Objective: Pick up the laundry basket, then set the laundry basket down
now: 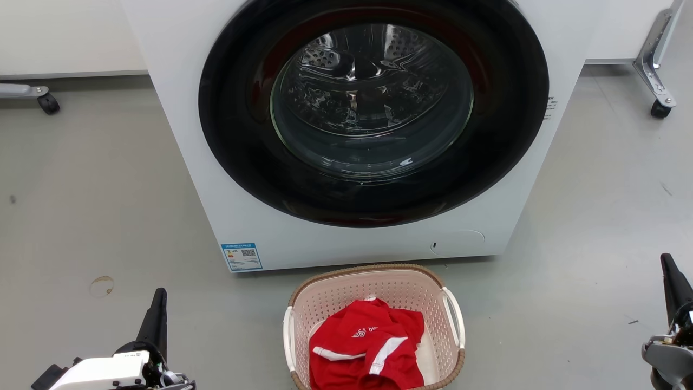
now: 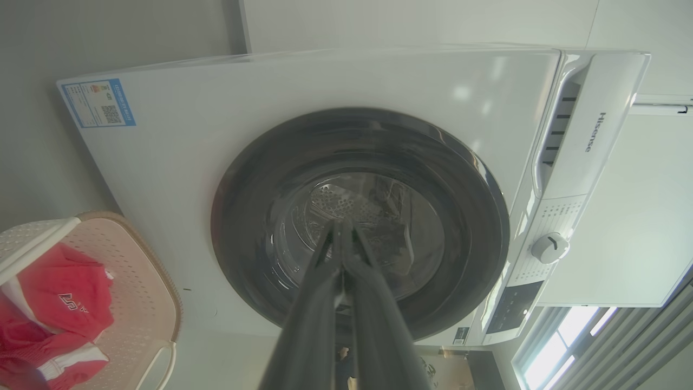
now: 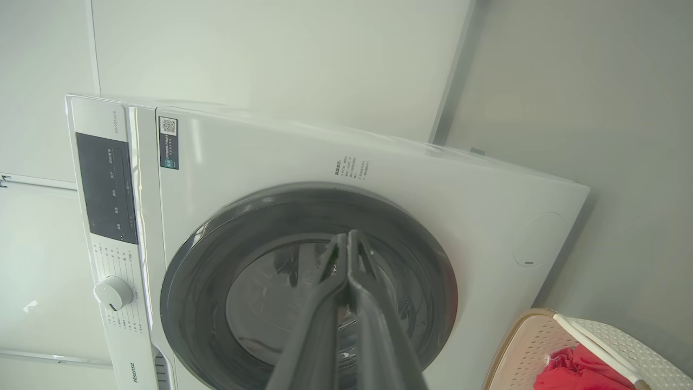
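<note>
Pink-beige laundry basket, lower centre, holds a red garment; left end effector at lower left and right end effector at lower right are closed, empty.

Matt, seemingly plastic laundry basket; glossy glass washer door.

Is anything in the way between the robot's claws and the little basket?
Nothing visible is. Grey floor lies between the shut left gripper and the laundry basket, and between the shut right gripper and it.
</note>
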